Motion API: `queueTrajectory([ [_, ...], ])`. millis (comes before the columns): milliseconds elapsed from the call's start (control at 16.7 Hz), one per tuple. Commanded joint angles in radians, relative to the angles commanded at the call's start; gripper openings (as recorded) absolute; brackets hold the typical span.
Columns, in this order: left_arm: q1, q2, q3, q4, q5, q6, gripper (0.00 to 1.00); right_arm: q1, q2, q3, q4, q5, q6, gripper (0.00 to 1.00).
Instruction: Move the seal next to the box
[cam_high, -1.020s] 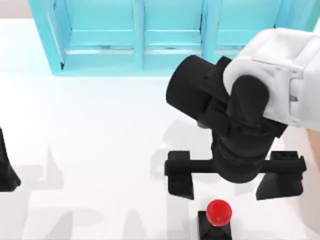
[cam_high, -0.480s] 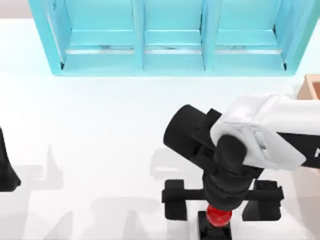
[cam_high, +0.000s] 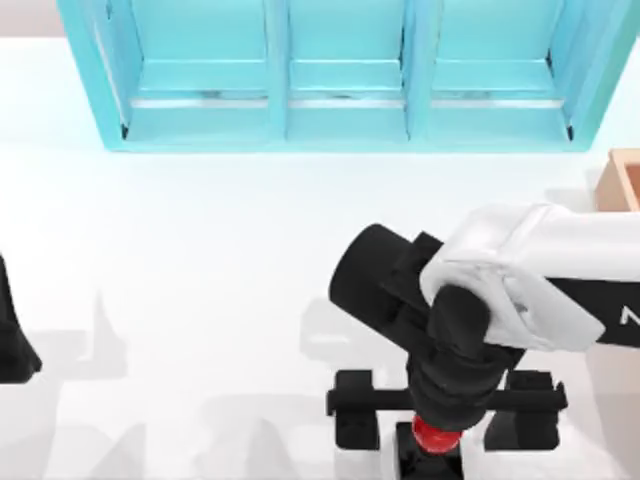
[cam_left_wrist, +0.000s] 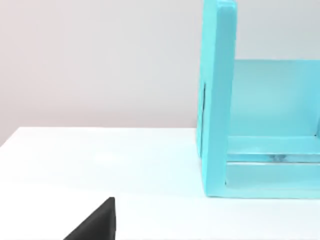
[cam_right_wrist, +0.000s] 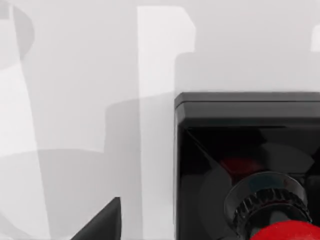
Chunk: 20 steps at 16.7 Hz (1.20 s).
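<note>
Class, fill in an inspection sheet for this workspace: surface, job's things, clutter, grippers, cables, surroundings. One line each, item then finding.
Surface: plain white table, with arm shadows.
Job's things: small seal with glossy red knob on black square base at the near edge; light tan wooden box at the right edge, well apart.
Clutter: nothing seen.
Grippers: right gripper over the seal, jaws open on either side; left gripper parked at the left edge.
Cables: nothing seen.
Surroundings: big turquoise three-bay shelf unit along the far side; pale wall behind.
</note>
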Motion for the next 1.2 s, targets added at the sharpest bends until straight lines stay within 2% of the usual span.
queueTrajectory([
  [660,0.0,0.0,0.0,0.0,0.0,0.0,1.0,0.0,0.0,0.0,0.0,0.0,0.0,0.02],
  [1200,0.0,0.0,0.0,0.0,0.0,0.0,1.0,-0.002,-0.002,0.0,0.0,0.0,0.001,0.0],
])
